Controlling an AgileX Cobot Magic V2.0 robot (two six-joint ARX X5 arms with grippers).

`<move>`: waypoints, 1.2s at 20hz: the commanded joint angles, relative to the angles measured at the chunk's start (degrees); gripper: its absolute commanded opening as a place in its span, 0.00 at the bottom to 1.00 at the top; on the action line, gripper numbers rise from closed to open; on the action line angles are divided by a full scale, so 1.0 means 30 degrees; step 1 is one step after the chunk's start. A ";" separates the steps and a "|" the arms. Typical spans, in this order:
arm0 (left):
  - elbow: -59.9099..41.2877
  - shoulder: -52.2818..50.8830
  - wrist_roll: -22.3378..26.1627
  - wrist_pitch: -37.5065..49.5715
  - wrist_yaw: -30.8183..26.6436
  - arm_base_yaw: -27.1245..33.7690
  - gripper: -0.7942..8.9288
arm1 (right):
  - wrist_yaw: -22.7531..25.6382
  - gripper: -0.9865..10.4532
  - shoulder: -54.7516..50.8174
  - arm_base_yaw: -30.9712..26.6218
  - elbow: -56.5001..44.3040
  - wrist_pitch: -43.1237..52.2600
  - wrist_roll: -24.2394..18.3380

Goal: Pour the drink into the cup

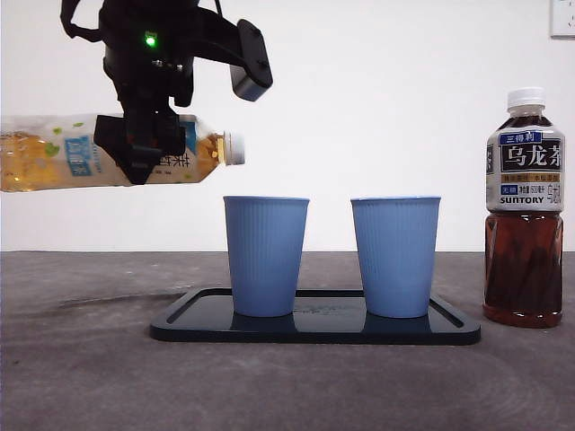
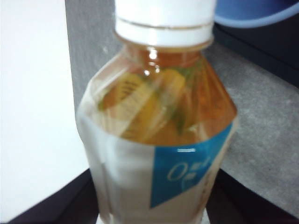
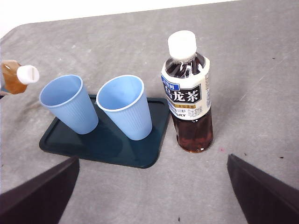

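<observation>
Above the left end of the dark tray [image 1: 314,328], in the front view, a pale tea bottle [image 1: 54,153] lies nearly level in the air, its white cap [image 1: 234,149] still on and pointing toward the near rim of the left blue cup [image 1: 265,256]. The left pincer [image 1: 144,148] comes down from above and is clamped around the bottle's middle. The cap sits higher than the cup's rim and just to its side. A second blue cup [image 1: 396,256] stands upright on the same tray, a little apart from the first. A dark oolong tea bottle [image 1: 525,206] stands upright on the grey counter [image 1: 81,377] beside the tray's right end, cap on.

In the left wrist view, the pale tea bottle [image 2: 159,135] fills the picture, held between the black jaws at the lower corners, and its cap [image 2: 164,18] is close to a blue cup's rim [image 2: 252,11].

In the right wrist view, the right pincer [image 3: 152,205] hangs over the counter [image 3: 261,60] with its jaws spread wide and nothing between them. Both cups [image 3: 70,102] [image 3: 125,106] are empty, standing side by side on the tray [image 3: 117,151], and the oolong bottle [image 3: 188,93] stands just off its edge. The capped neck of the pale bottle [image 3: 18,77] shows beside the far cup.
</observation>
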 commanded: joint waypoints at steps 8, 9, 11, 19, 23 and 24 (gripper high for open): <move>0.0648 0.1086 0.2878 0.1333 -0.2630 -0.0554 0.30 | -0.0335 0.53 0.0044 0.0095 0.0211 0.0058 0.0342; 0.0648 0.1086 0.2936 0.1341 -0.2696 -0.0554 0.30 | -0.0335 0.53 0.0044 0.0095 0.0211 0.0058 0.0342; 0.0648 0.1086 0.2943 0.1486 -0.2718 -0.0554 0.30 | -0.0328 0.53 0.0044 0.0095 0.0211 0.0066 0.0342; 0.0648 0.0648 -0.2113 0.1304 -0.2885 -0.0801 0.30 | -0.0328 0.53 0.0044 0.0095 0.0211 0.0066 0.0342; 0.0648 -0.0648 -0.5180 0.0539 -0.0852 -0.0750 0.30 | -0.0313 0.53 0.0044 0.0095 0.0211 0.0073 0.0342; 0.0648 -0.1107 -0.6011 0.0342 -0.0240 -0.0736 0.30 | -0.0313 0.53 0.0044 0.0095 0.0211 0.0073 0.0342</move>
